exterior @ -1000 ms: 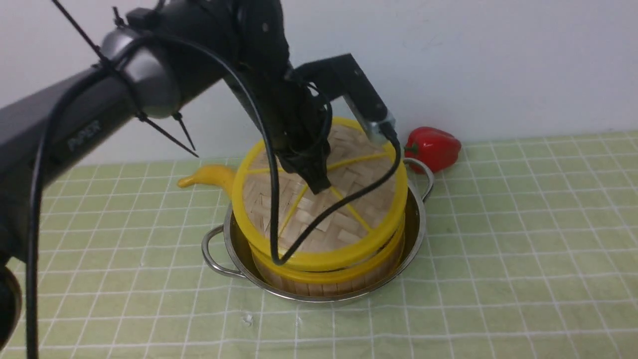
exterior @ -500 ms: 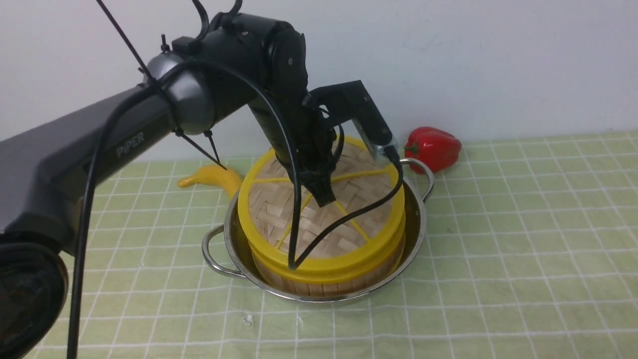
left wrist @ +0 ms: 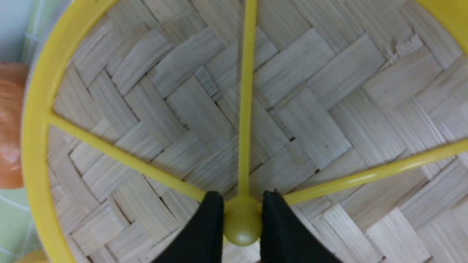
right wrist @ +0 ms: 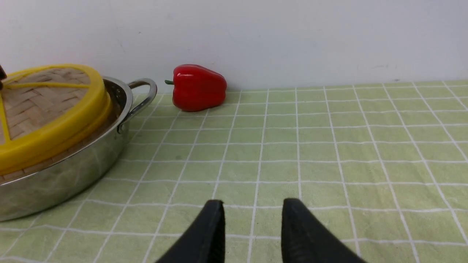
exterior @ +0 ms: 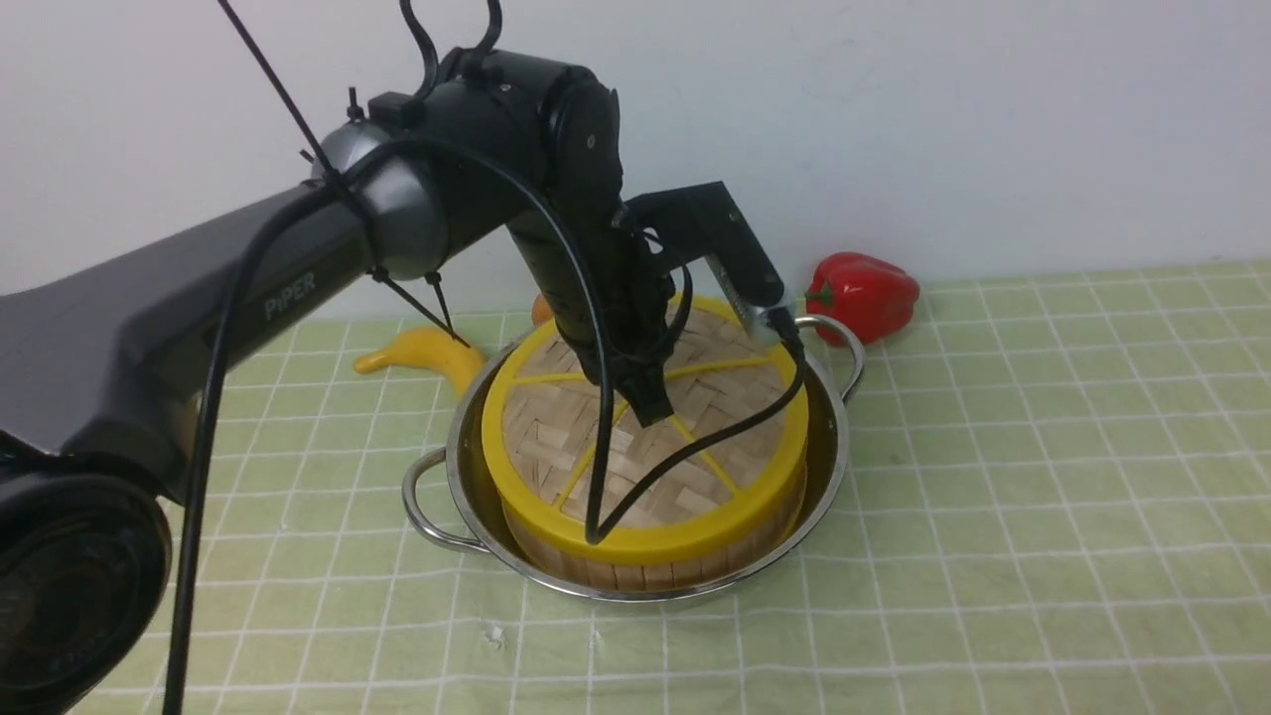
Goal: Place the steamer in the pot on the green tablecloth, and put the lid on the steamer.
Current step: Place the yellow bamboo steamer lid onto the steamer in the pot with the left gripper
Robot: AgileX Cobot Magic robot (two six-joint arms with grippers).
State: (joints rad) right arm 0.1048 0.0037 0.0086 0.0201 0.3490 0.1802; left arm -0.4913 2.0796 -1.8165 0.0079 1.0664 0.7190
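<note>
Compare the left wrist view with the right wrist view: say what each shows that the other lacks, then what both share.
Only the left wrist view: the left gripper closed on the centre hub of the lid, and an orange object beyond the rim. Only the right wrist view: the right gripper, jaws apart and empty, the shiny wall and one loop handle of the pot, and a red pepper by the wall. Both: the lid, woven with a yellow rim, and the green tablecloth.

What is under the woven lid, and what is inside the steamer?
Under the lid sits the steamer, its slat wall visible, standing in the pot. The lid covers the steamer's inside, so nothing there can be seen.
</note>
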